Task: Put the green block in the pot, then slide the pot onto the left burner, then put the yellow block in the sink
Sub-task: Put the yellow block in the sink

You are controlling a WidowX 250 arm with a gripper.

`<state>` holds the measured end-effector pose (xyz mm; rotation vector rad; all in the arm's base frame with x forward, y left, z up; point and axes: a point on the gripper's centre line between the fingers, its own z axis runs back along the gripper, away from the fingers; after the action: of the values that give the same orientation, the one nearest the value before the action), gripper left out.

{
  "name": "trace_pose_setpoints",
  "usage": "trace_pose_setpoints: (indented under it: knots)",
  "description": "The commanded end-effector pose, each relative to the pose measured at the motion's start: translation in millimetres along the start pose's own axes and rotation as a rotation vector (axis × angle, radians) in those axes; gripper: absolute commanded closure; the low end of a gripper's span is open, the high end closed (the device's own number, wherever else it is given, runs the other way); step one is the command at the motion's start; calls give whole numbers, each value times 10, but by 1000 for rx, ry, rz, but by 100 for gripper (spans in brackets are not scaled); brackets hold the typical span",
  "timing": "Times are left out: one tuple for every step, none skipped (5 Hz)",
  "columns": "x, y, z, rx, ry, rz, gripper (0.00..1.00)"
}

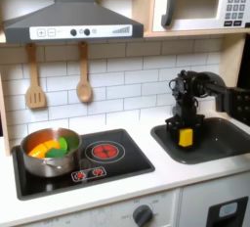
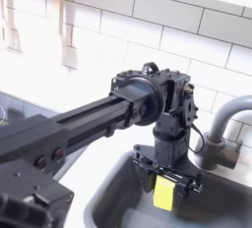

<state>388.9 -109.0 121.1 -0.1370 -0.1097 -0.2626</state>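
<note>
- Pot [image 1: 51, 151] sits far left in first exterior view, on cooktop [image 1: 132, 164], w/ green block [image 1: 60, 144] inside next to sth orange.
- Red burner [image 1: 104, 152] just right of pot, bare.
- My gripper [image 1: 185, 136] hangs over sink [image 1: 225, 143], clamped on yellow block [image 2: 164, 195], faucet [image 2: 222, 134] beside it.

The gripper [image 2: 170, 185] points down (fingers clamped), arm outstretched.
</note>
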Motion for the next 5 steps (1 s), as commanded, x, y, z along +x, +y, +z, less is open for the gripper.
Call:
trace_pose_setpoints:
  knots:
    - [-40, -7, -164, 4, 25, -17, 100]
    - [-48, 6, -223, 7, 34, -15, 100]
    - [-79, -26, -303, 8, 51, -27, 100]
    - [-124, -55, -345, 9, 60, -35, 100]
    - [-191, -42, -384, 11, 74, -32, 100]
